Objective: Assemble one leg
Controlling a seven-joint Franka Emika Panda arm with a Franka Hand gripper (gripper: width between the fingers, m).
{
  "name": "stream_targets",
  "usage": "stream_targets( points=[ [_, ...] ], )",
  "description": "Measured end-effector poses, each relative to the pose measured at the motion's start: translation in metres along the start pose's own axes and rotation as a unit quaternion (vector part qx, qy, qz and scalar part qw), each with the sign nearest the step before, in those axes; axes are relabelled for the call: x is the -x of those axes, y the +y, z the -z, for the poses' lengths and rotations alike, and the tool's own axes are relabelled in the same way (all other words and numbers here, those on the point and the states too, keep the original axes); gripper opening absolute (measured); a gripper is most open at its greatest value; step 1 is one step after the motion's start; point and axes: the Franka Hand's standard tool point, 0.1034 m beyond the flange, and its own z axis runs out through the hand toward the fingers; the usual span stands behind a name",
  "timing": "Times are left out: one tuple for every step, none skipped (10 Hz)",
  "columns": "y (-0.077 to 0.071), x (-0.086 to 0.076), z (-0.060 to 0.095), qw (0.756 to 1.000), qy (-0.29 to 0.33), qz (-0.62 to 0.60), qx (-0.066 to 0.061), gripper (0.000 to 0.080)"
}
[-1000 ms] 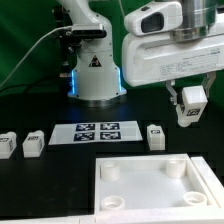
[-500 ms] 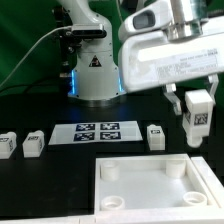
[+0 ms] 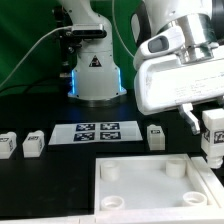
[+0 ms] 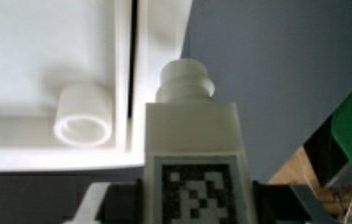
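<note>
The end effector (image 3: 212, 122) pinches one leg (image 3: 214, 138) and holds it upright in the air, at the plate's (image 3: 140, 190) edge on the exterior view's right. In the wrist view the leg's peg lies just beside the plate's rim, near a corner socket (image 4: 84, 113). Three other legs (image 3: 155, 135) lie on the desk (image 3: 40, 105), around the marker board (image 3: 100, 131).

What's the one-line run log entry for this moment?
hand: shut on leg | leg: in the air, peg down, beside corner socket of plate, not inserted | table: three other legs
</note>
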Motion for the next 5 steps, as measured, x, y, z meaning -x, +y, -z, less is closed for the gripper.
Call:
stream_targets(
  points=[
    [0.008,0.003,-0.002,1.0,-0.008,0.028,0.005,0.0292],
    [0.021,-0.003,-0.002,0.999,-0.014,0.035,0.011,0.0292],
    [0.036,-0.015,-0.003,0.999,-0.011,0.027,0.016,0.0292],
    [0.041,-0.025,-0.006,1.0,-0.004,0.019,0.017,0.0292],
    [0.045,-0.03,-0.012,1.0,-0.002,0.014,0.016,0.0292]
  ],
)
